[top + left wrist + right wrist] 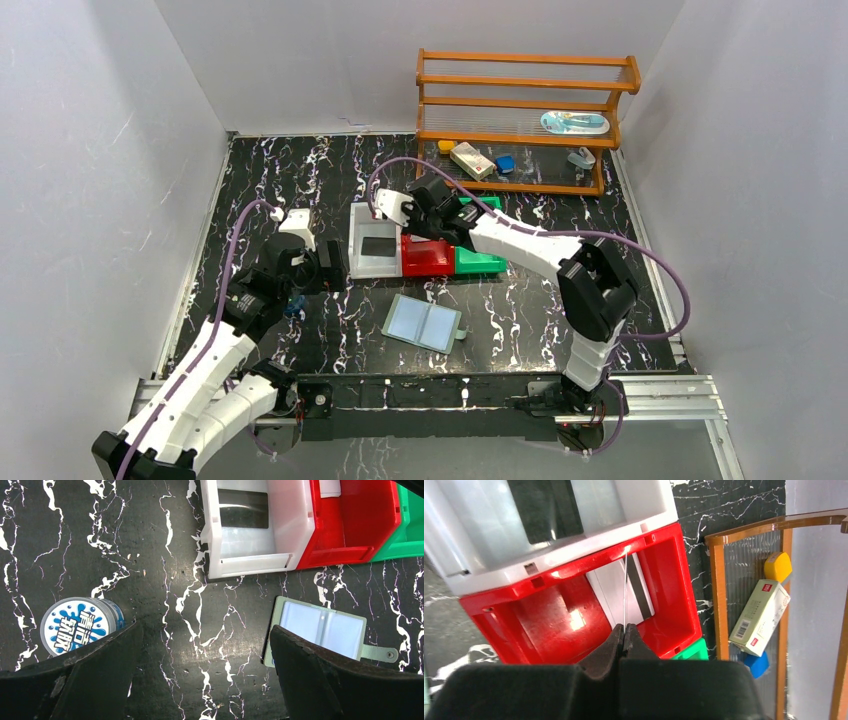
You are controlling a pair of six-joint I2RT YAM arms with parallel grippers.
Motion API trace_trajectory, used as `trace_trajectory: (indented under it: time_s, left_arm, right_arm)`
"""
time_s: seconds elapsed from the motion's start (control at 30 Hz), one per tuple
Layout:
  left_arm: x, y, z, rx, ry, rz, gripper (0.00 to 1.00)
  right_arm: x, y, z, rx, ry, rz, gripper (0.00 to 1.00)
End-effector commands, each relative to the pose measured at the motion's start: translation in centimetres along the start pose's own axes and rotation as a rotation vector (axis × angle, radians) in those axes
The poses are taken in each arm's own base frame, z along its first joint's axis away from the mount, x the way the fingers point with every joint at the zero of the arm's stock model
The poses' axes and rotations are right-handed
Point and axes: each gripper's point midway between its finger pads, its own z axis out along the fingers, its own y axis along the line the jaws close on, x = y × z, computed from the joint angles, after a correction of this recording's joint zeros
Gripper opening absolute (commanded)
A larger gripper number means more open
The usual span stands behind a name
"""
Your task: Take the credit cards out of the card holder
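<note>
The card holder [425,322] [320,630] lies open on the black marble table, its bluish pockets facing up and its tab at the right. My right gripper [625,626] [440,232] hovers over the red bin [544,625] [427,257], shut on a thin credit card [625,585] that I see edge-on. A pale card with a dark stripe [641,587] lies flat in that bin. A black card [378,246] [243,515] [544,507] rests in the white bin [372,266] [250,562]. My left gripper [205,630] [322,266] is open above bare table, left of the holder.
A green bin [480,263] [407,535] adjoins the red one. A round blue-and-white tin [75,625] stands by my left finger. A wooden shelf [520,120] at the back right holds a small box [759,615] and other small items. White walls enclose the table.
</note>
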Motion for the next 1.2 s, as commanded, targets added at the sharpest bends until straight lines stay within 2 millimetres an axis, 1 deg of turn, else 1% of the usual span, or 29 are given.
trace_trajectory:
  time_s: [0.0, 0.23, 0.37, 0.47, 0.57, 0.63, 0.7, 0.73, 0.77, 0.8, 0.87, 0.9, 0.97, 1.07, 1.13, 1.17]
  left_arm:
    - [-0.2, 0.2, 0.0, -0.008, -0.008, 0.014, 0.98]
    - [-0.2, 0.2, 0.0, -0.007, -0.008, 0.015, 0.98]
    - [-0.2, 0.2, 0.0, -0.006, -0.004, 0.021, 0.98]
    - [-0.2, 0.3, 0.0, -0.015, -0.006, 0.019, 0.98]
    - [-0.1, 0.2, 0.0, -0.01, 0.0, 0.022, 0.98]
    - [-0.2, 0.2, 0.0, -0.009, -0.001, 0.021, 0.98]
    - [-0.1, 0.2, 0.0, -0.007, 0.0, 0.021, 0.98]
    - [-0.1, 0.1, 0.1, -0.004, 0.002, 0.023, 0.98]
    - [-0.1, 0.1, 0.1, -0.002, 0.004, 0.024, 0.98]
    - [0.0, 0.0, 0.1, 0.001, 0.006, 0.025, 0.98]
    - [0.0, -0.1, 0.2, 0.005, 0.01, 0.027, 0.98]
    - [0.0, -0.1, 0.2, 0.005, 0.012, 0.028, 0.98]
    - [-0.1, -0.1, 0.2, 0.006, 0.008, 0.027, 0.98]
    - [-0.1, -0.1, 0.1, 0.01, 0.005, 0.026, 0.98]
    - [-0.2, -0.2, 0.0, 0.012, 0.002, 0.025, 0.98]
    - [-0.1, -0.2, 0.0, 0.014, 0.003, 0.025, 0.98]
  right_arm:
    - [-0.8, -2.6, 0.6, 0.079, 0.009, -0.159, 0.0]
    - [0.3, -3.2, 2.3, 0.12, 0.058, -0.2, 0.0]
    - [1.4, -3.3, 4.4, 0.151, 0.106, -0.189, 0.0]
    - [2.1, -3.4, 5.5, 0.178, 0.108, -0.207, 0.0]
    - [3.1, -2.5, 7.0, 0.154, 0.13, -0.206, 0.01]
    - [4.0, -1.7, 7.2, 0.141, 0.139, -0.194, 0.03]
    - [4.3, -1.2, 7.2, 0.118, 0.14, -0.188, 0.04]
    - [4.4, -0.9, 7.2, 0.108, 0.142, -0.188, 0.07]
    - [4.6, -0.8, 7.1, 0.103, 0.144, -0.188, 0.12]
    - [4.7, -0.8, 7.0, 0.104, 0.147, -0.185, 0.17]
    - [4.7, -0.8, 6.8, 0.112, 0.147, -0.166, 0.31]
    - [4.7, -0.8, 6.7, 0.111, 0.143, -0.156, 0.35]
    - [4.5, -0.4, 6.5, 0.1, 0.13, -0.137, 0.39]
    - [4.6, -0.4, 6.3, 0.102, 0.137, -0.116, 0.43]
    - [4.1, -0.5, 5.9, 0.104, 0.122, -0.073, 0.45]
    - [3.5, -0.7, 5.6, 0.108, 0.101, -0.043, 0.46]
